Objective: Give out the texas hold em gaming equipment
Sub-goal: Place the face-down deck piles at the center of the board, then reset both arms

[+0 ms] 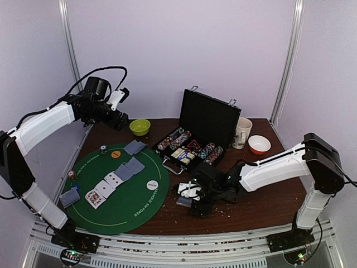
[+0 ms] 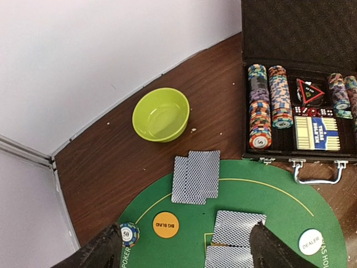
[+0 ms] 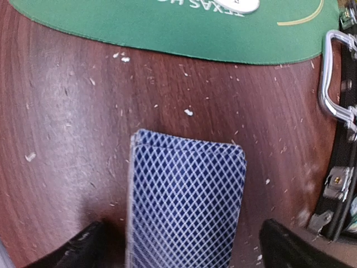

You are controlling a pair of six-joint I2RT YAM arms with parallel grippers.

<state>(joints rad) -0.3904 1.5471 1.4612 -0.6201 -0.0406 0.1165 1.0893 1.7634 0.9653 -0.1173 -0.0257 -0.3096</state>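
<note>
The right arm reaches from its base at the right side across the wooden table (image 1: 262, 206) toward the left, with the forearm low and almost level and the wrist turned downward. The right gripper (image 1: 195, 205) stands just above the wood, over a deck of cards (image 3: 184, 206). This deck lies face down on the bare table, just beside the edge of the green mat (image 1: 128, 212) and near the metal handle of the open case (image 1: 209, 120). In the right wrist view its two fingers (image 3: 78, 251) are spread wide, one on each side of the deck. A narrow strip of wood shows between each finger and the cards, so the jaws are released and grasp nothing.

The left arm is held high above the far left part of the table, with the elbow bent. The left gripper (image 1: 118, 119) points down toward the mat. Its fingers (image 2: 103, 251) are also well apart, and nothing is between them.

On the mat lie face-down cards (image 2: 195, 176) in pairs, a few face-up cards (image 1: 104, 188) in a row, and the white dealer disc (image 1: 152, 184) near the right side. A small stack of poker chips, the top one marked 50, rests at the mat's rim. Many more chips (image 2: 260, 106) are stacked in rows inside the case. A lime-green bowl (image 2: 162, 114) stands behind the mat.
</note>
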